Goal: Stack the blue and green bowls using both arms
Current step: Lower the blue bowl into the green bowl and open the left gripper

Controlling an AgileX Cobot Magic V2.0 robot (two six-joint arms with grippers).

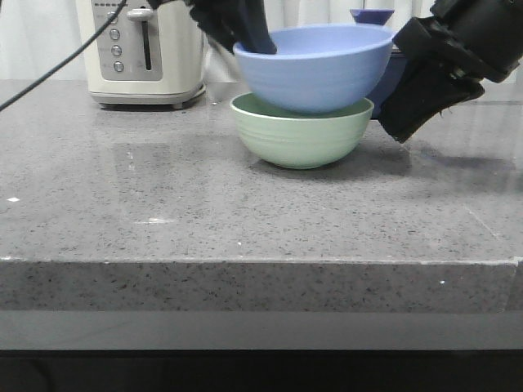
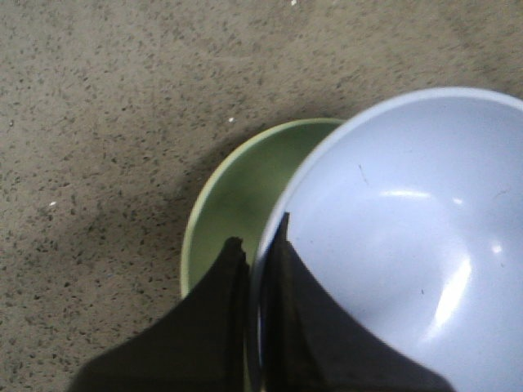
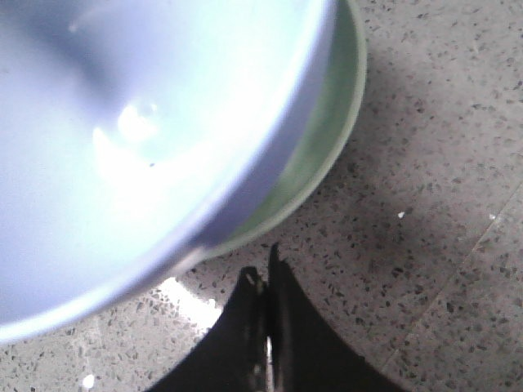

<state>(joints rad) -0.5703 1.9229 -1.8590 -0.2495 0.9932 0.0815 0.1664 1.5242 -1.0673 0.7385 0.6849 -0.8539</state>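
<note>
The blue bowl (image 1: pixel 315 67) is held tilted over the mouth of the green bowl (image 1: pixel 301 135), which stands on the grey stone counter (image 1: pixel 163 212). My left gripper (image 1: pixel 249 37) is shut on the blue bowl's rim (image 2: pixel 261 261) at its far left side, one finger inside and one outside. My right gripper (image 1: pixel 404 131) is shut and empty, just right of the green bowl, near the counter; in the right wrist view (image 3: pixel 265 265) it is apart from both bowls (image 3: pixel 147 122), with the green rim (image 3: pixel 339 122) showing beneath the blue one.
A cream toaster (image 1: pixel 145 51) stands at the back left with a black cable across it. A dark navy pot (image 1: pixel 384 57) shows behind the bowls at the back right. The counter's front edge (image 1: pixel 261 263) runs across the foreground.
</note>
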